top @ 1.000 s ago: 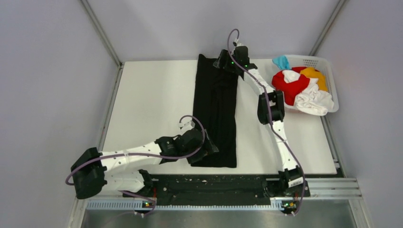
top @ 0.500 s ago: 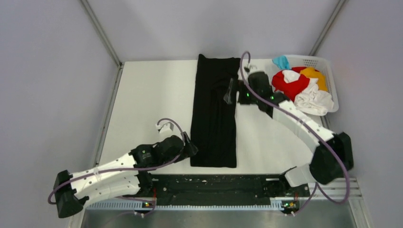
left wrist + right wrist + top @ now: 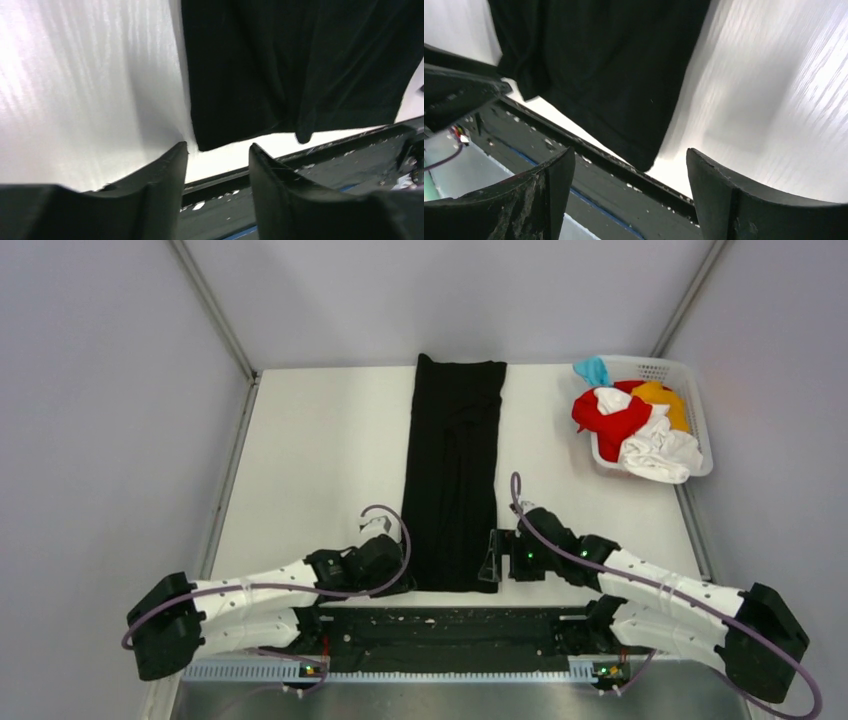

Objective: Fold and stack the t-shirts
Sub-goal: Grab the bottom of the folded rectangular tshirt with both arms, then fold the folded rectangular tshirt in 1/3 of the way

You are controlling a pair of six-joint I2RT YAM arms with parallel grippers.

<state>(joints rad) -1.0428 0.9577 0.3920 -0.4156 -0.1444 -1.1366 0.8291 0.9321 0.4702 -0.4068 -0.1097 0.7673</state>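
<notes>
Now both arms low, L claw (image 3: 217,147) & R claw (image 3: 629,151) agape, empty, at near corners of black t-shirt (image 3: 452,470).

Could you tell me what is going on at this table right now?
Two robot arms are folding t-shirts. A black t-shirt lies on the table, folded into a long narrow strip running from the near edge to the far edge. The left tool and the right tool are both open, one at each near corner of the strip, and neither grips anything. The other t-shirts sit unfolded in a heap in the white basket at the far right.
</notes>
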